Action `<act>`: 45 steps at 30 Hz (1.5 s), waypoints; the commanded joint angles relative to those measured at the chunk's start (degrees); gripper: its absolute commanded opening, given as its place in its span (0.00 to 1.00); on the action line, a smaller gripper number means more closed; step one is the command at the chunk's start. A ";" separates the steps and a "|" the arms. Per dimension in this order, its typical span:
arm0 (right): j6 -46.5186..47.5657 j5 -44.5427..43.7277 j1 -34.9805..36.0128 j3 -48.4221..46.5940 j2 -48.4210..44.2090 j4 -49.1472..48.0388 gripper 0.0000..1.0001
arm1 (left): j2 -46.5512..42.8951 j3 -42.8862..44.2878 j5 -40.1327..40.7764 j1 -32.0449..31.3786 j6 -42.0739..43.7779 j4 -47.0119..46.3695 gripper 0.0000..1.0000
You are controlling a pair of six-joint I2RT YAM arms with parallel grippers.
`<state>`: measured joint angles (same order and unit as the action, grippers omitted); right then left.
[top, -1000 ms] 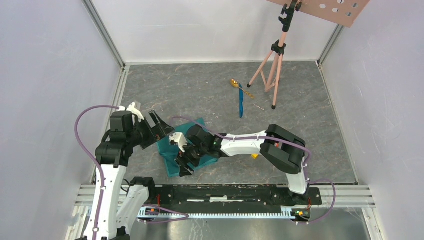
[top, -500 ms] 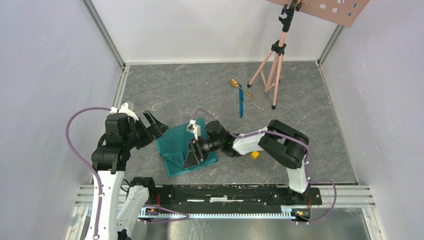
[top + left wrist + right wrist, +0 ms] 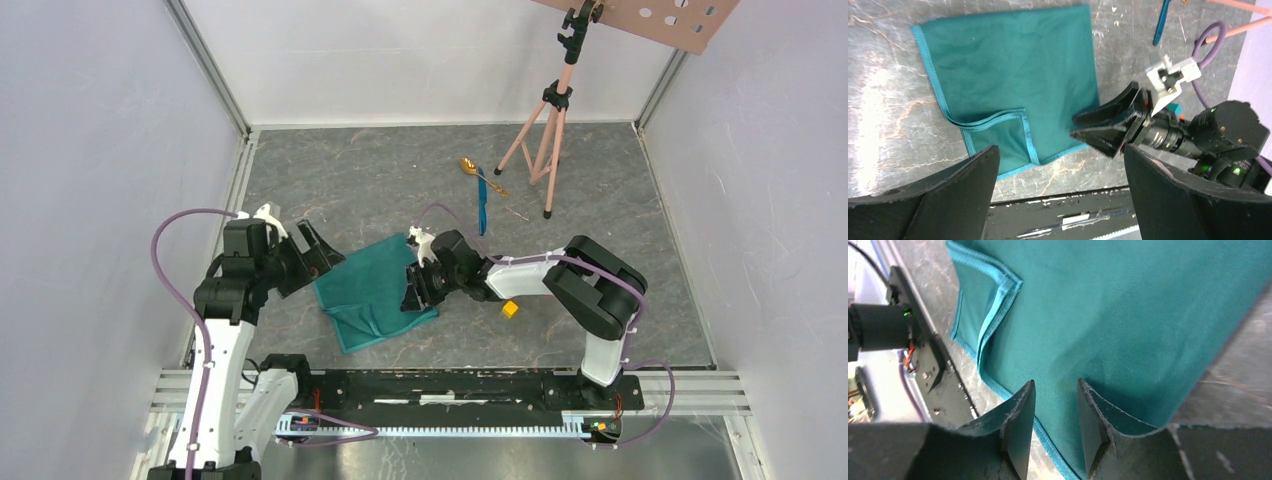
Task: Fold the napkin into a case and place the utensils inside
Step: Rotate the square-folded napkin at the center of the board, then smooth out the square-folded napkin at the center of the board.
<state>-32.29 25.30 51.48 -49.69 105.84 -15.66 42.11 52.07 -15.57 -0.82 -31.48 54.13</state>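
On a grey marbled desk (image 3: 330,180), a teal-green cloth napkin (image 3: 370,290) lies flat with one near corner turned over, well apart from the gold metal spoon (image 3: 467,166) and slim blue plastic knife (image 3: 482,205). The right pincer (image 3: 1055,390), jaws narrowed but unclenched, sits at its right hem. The left pincer (image 3: 318,250) hangs released beside the left edge. A shallow bite could slip off the hem and bunch the cloth. Bare desk lies beyond, and the black near rail (image 3: 450,385) crowds the front corner.
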 commanded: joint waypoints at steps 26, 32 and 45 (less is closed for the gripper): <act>3.51 13.11 -4.95 -10.16 7.06 -1.54 0.62 | 40.40 -6.46 -20.37 -1.13 -16.06 -43.44 1.00; 3.49 13.09 -3.90 -10.60 8.99 -1.81 0.62 | 46.19 -6.70 -18.62 -2.52 -17.82 -47.59 1.00; 4.72 15.91 -1.50 -12.33 9.91 -3.21 0.57 | 49.33 -12.86 -10.69 -2.52 -19.64 -49.87 1.00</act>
<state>-28.64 39.70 49.12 -60.07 115.26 -17.15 91.22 41.89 -30.26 -3.29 -48.73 6.31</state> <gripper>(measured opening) 0.573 0.997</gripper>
